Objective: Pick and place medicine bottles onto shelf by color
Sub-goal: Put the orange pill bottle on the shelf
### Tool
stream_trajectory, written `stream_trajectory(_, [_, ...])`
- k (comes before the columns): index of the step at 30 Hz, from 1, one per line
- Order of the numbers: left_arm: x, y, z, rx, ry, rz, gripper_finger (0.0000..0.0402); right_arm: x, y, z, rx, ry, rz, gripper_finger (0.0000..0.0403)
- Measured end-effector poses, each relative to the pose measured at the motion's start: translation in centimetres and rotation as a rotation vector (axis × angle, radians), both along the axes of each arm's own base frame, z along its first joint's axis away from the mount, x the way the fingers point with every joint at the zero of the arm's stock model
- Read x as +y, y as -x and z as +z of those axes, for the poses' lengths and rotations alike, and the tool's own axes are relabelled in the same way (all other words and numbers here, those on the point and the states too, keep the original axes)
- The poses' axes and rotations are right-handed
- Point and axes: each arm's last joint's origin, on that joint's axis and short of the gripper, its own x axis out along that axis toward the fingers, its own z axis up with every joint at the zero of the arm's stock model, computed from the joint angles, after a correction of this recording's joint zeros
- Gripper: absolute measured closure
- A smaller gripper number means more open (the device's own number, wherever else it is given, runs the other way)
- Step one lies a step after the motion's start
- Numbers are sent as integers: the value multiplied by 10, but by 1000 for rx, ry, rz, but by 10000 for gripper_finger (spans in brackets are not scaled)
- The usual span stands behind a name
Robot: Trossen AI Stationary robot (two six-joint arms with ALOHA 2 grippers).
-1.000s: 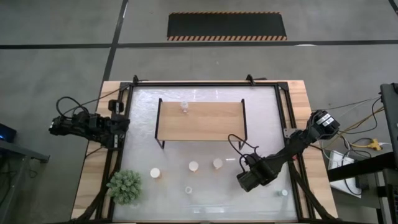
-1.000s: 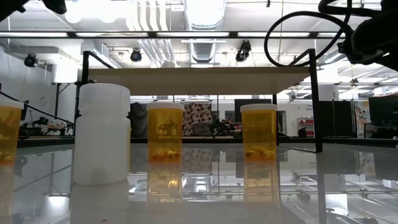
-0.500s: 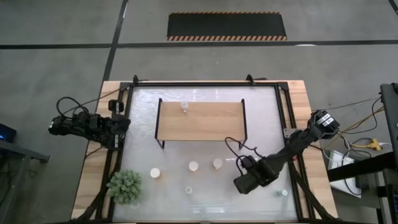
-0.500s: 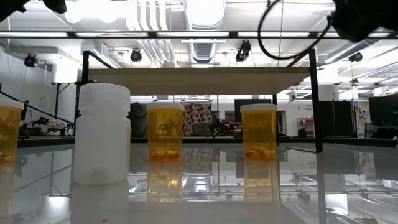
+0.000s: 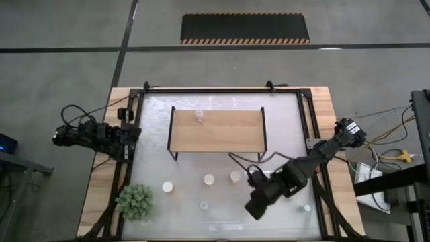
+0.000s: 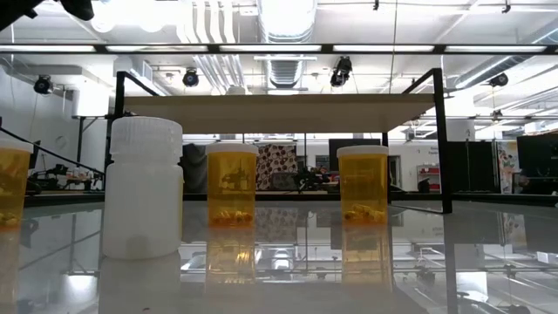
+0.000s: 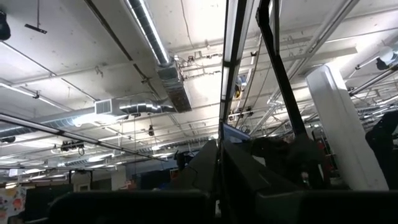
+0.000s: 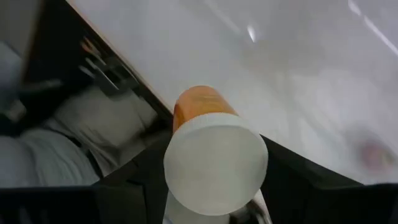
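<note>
My right gripper (image 5: 255,205) hangs over the near right part of the table, shut on an orange medicine bottle (image 8: 199,102) with a white cap. Three white-capped bottles (image 5: 209,179) stand in a row in front of the shelf (image 5: 217,131); in the low view they show as orange bottles (image 6: 232,185). A white bottle (image 6: 144,187) stands nearer. One small bottle (image 5: 199,116) stands on the shelf's far edge. My left gripper (image 5: 131,134) waits shut at the table's left edge. My right gripper pinches the orange bottle between its two fingers, which stand on opposite sides of the white cap (image 8: 177,168). The fingers slant down from above. The cap faces back toward the wrist and the orange body points away, lifted clear of the table.
A green spiky plant (image 5: 135,200) stands at the near left corner. Two more small bottles (image 5: 203,204) (image 5: 307,208) stand near the front edge. The black frame (image 5: 306,121) borders the white table surface. The shelf stands on thin black legs (image 6: 440,139).
My right gripper has risen, leaving the top of the low view, and has gone toward the table's near left while rolling about its own axis. The bottles on the table have kept their places.
</note>
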Motion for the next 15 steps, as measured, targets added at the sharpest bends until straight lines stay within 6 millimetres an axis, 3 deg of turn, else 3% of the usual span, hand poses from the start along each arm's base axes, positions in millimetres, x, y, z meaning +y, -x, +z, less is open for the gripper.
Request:
stream_trajectory(7, [0,0,0,-1,1,0,396,-25,-19,26,-154,55,68,213])
stream_trajectory(15, [0,0,0,1,1,-1,396,-83,-35,55,-229,192,126,212])
